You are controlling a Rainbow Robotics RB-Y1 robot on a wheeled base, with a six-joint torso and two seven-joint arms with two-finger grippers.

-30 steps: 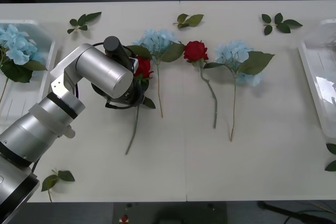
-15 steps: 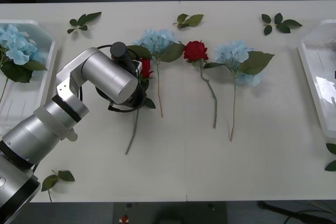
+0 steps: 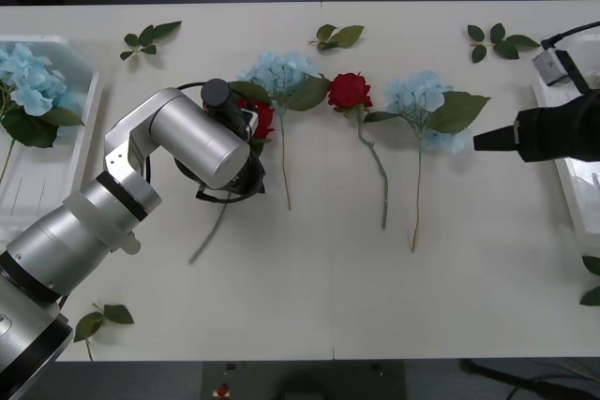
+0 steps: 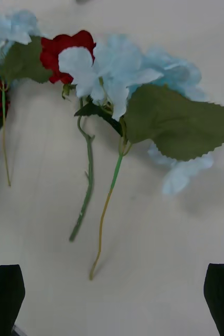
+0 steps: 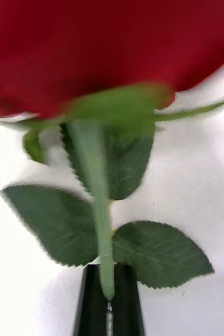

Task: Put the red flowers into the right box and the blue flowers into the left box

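My left gripper point(image 5: 109, 300) is shut on the stem of a red rose point(image 3: 260, 119), just below its leaves; in the front view my left wrist point(image 3: 192, 138) covers the fingers. A second red rose point(image 3: 349, 90) lies mid-table between two blue hydrangeas point(image 3: 281, 72) point(image 3: 419, 96). My right gripper point(image 3: 480, 142) hovers open just right of the right-hand hydrangea point(image 4: 117, 73), whose stem and the rose's point(image 4: 64, 47) stem lie ahead of its fingers. The left box point(image 3: 92, 81) holds one blue hydrangea point(image 3: 28, 77). My right arm partly covers the right box point(image 3: 570, 196).
Loose green leaf sprigs lie at the back of the table point(image 3: 150, 37) point(image 3: 337, 37) point(image 3: 497, 42), near the front left corner point(image 3: 103, 318) and at the right edge point(image 3: 592, 278). The table's front middle is bare white surface.
My right arm has come in from the right, over the right box, toward the right hydrangea. The held rose's stem has swung leftward, and my left wrist has shifted slightly to the right.
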